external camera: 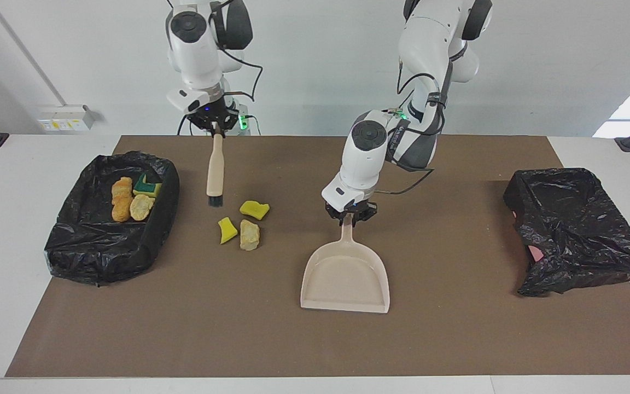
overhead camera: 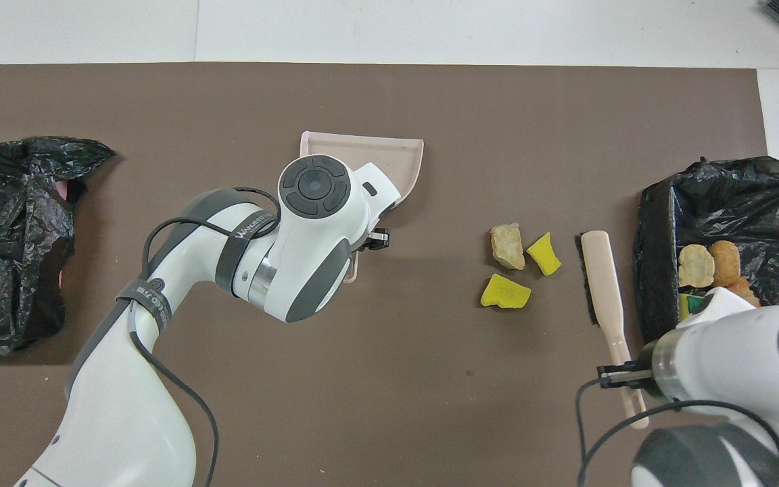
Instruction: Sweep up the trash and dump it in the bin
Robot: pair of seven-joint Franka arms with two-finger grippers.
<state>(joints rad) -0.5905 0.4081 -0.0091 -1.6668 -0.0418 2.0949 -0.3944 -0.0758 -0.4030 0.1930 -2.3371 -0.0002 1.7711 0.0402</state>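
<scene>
Three scraps [external camera: 244,223] lie loose on the desk [external camera: 457,339]; four more sit in a black-lined bin [external camera: 110,219]. A dustpan [external camera: 346,276] is gripped by the closed left end effector [external camera: 350,214], a brush [external camera: 215,172] by the closed right end effector [external camera: 216,121].

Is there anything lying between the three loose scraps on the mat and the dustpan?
Nothing visible. Bare mat separates the three scraps from the dustpan; the brush hangs toward the filled bin.
</scene>
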